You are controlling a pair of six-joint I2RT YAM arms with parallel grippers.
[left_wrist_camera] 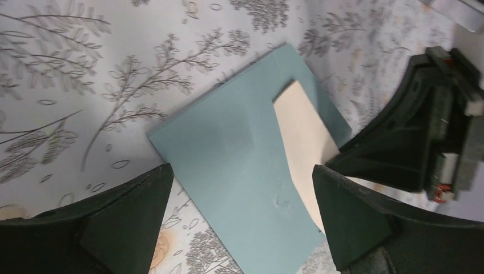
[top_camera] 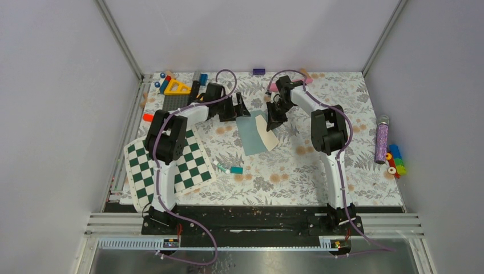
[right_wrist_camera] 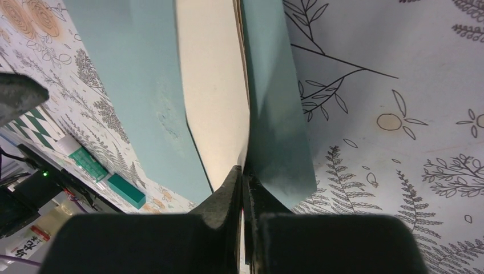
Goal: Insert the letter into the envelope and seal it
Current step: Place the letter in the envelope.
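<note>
the letter (left_wrist_camera: 302,137) lies partly tucked in the envelope (left_wrist_camera: 234,171) at mid table (top_camera: 308,171), a cream strip showing along the envelope's right long edge, over the open flap (right_wrist_camera: 274,114); the envelope's long axis runs far to near, far end leaning slightly left, mouth facing right; the letter lies nearly along it, fanned rightward at the near end. the right gripper (right_wrist_camera: 242,174) is pinched tight where letter meets flap — which of them it grips i cannot tell; the left gripper (top_camera: 240,108) hovers by the envelope's far end, jaws wide, holding nothing. likely risks: a push with nothing pinning the envelope may slide or turn it; the skewed letter may jam and crumple — or the flap may fold onto paper left outside.
</note>
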